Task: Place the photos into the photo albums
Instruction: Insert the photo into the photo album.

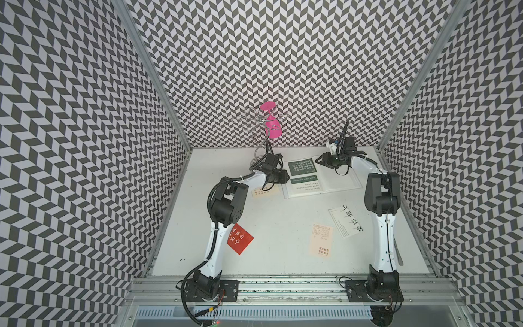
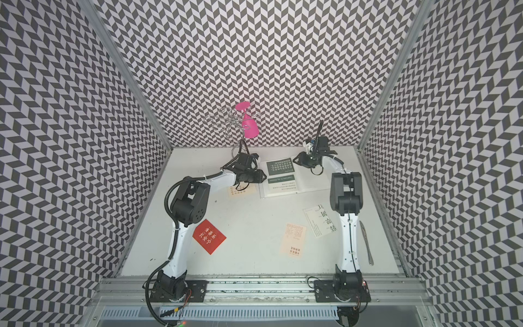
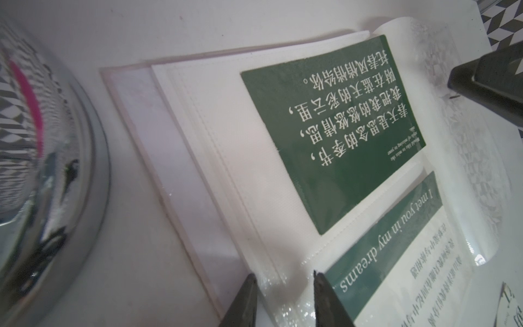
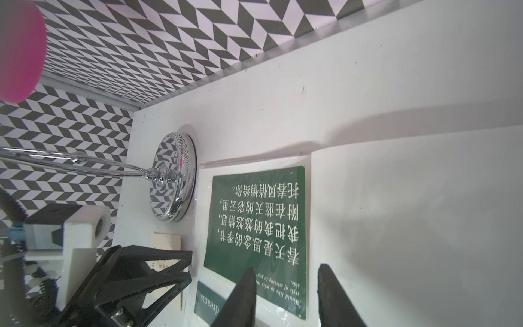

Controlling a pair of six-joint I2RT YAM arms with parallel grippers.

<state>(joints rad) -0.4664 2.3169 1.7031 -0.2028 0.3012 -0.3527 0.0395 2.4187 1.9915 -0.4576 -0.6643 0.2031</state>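
Currently my right pincer stands half-open, empty, over green card. My left pincer is likewise half-open, seemingly empty, at album edge. Snagging on withdrawal could drag card out.

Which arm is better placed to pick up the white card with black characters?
Right, probably. The white card lies beside the right arm, and the right gripper is open, holding nothing, above the album. The left gripper is at the album's other edge, farther away.

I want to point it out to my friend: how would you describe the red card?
On the white table, find the robot's left arm. Beside its white lower section lies a flat red card with white characters. It is the only red one; the other loose cards are cream or white.
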